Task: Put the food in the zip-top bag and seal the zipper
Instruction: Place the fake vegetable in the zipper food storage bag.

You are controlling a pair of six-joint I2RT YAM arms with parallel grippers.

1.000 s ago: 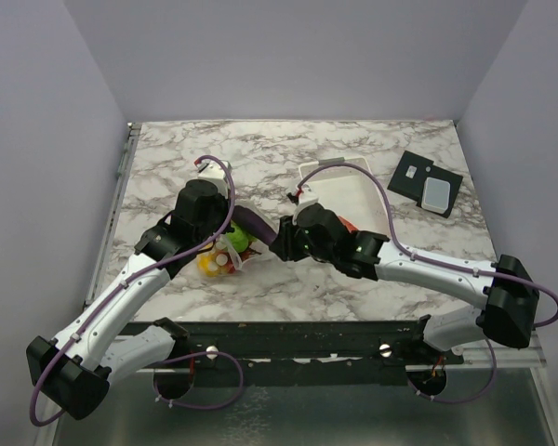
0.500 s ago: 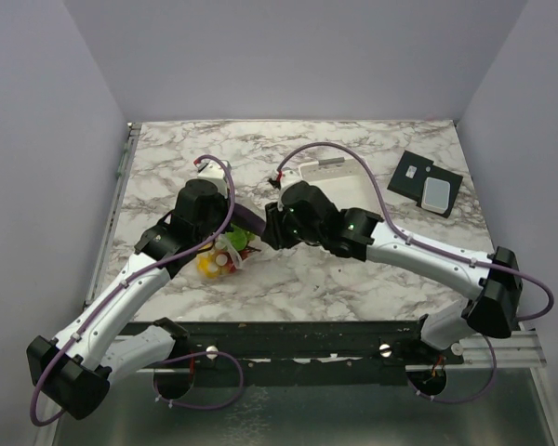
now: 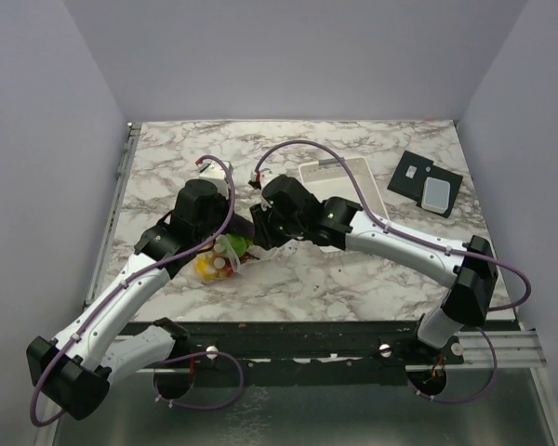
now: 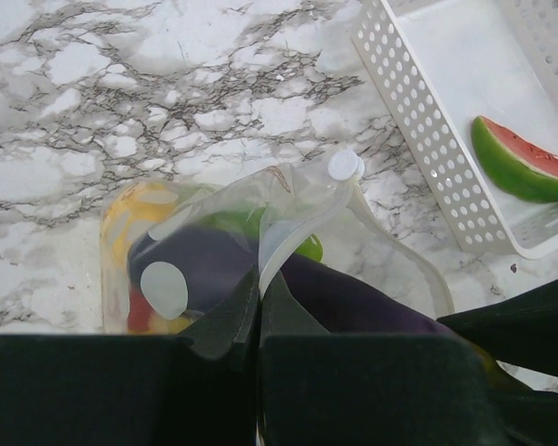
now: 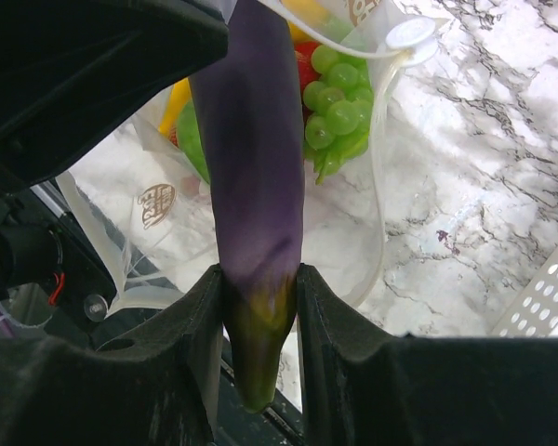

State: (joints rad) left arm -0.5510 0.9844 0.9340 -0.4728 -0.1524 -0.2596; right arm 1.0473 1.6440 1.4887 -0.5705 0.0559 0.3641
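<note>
Purple in the right hand [image 5: 260, 302]: grips the eggplant [image 5: 256, 167] by its stem end, swung left from beside the basket [image 4: 418, 102] and nosed into the zip-top bag [image 4: 381, 242]. Keeps the left hand [image 4: 259, 316] pinched on the bag's mouth edge, over the tabletop [image 3: 167, 158].

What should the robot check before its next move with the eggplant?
1. Left jaws pinch the bag edge: ok.
2. Bag mouth open: ok.
3. Right jaws grip the eggplant: ok.
4. Eggplant all inside: not ok, its stem end sticks out.
5. Watermelon packed: not ok, it lies in the basket.
6. Room left for it in the bag: cannot tell.
</note>
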